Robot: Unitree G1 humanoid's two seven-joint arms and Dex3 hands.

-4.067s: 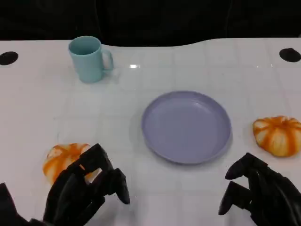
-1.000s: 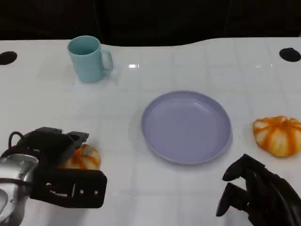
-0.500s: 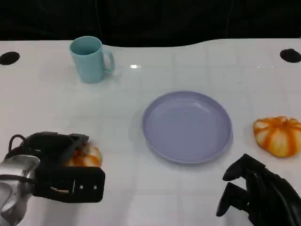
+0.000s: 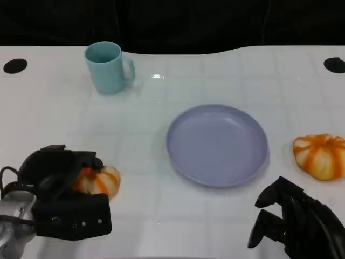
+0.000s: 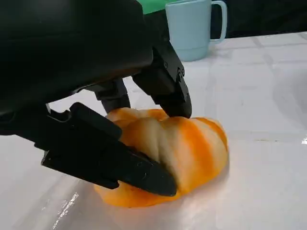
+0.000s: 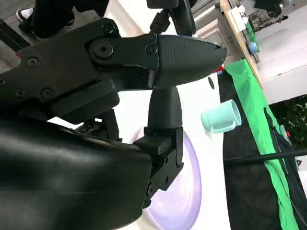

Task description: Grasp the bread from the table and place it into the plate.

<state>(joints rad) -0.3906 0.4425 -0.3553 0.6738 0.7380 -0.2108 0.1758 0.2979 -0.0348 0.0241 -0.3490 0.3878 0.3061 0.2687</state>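
Observation:
An orange-and-white striped bread lies on the white table at the near left. My left hand is closing around it from the left. In the left wrist view the fingers press along one side of the bread while others touch its top; it still rests on the table. The lilac plate sits in the middle, to the right of the bread, with nothing on it. My right hand hovers at the near right, fingers loosely bent and holding nothing.
A second striped bread lies right of the plate. A pale blue cup stands at the far left, also seen as the cup beyond my left hand. Dark holes mark the table's far corners. The right wrist view shows the plate and cup.
The left hand has turned over and is closing its fingers around the near-left bread. The whole picture has shifted slightly. The right hand has stayed in place.

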